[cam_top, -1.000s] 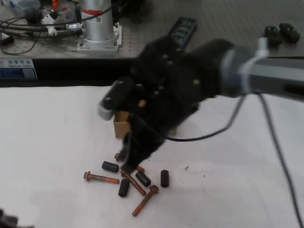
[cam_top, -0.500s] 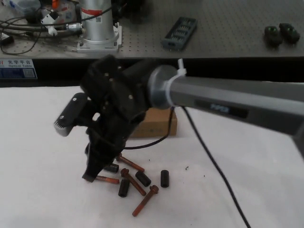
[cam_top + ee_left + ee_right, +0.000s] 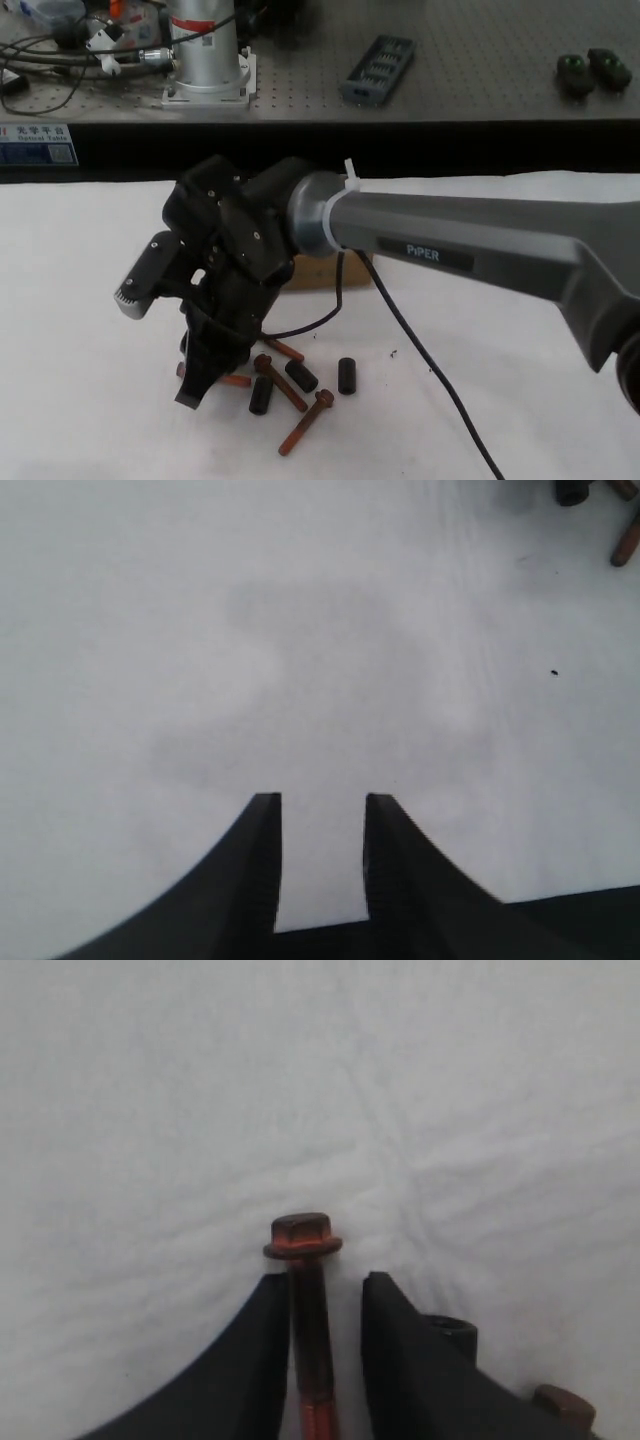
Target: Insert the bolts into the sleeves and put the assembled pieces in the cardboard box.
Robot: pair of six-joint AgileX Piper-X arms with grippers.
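Note:
Several rusty red bolts (image 3: 283, 382) and short black sleeves (image 3: 346, 375) lie loose on the white cloth. The cardboard box (image 3: 322, 272) stands just behind them, mostly hidden by the arm. My right gripper (image 3: 195, 388) is down at the left end of the pile. In the right wrist view its open fingers (image 3: 320, 1280) straddle the shank of one bolt (image 3: 302, 1240), whose hex head pokes out past the tips. A black sleeve (image 3: 452, 1335) lies beside one finger. My left gripper (image 3: 322, 798) hangs open over bare cloth, with a bolt end (image 3: 626, 542) far off.
The white cloth (image 3: 90, 300) covers the near table. Behind it a perforated bench holds a metal post (image 3: 205, 45), cables (image 3: 50, 60), a dark ribbed tray (image 3: 378, 68) and two black knobs (image 3: 592, 70). A black cable (image 3: 420, 360) trails from the arm.
The right arm swung left from in front of the box and came down over the leftmost bolt. Over the last half second it sank slightly.

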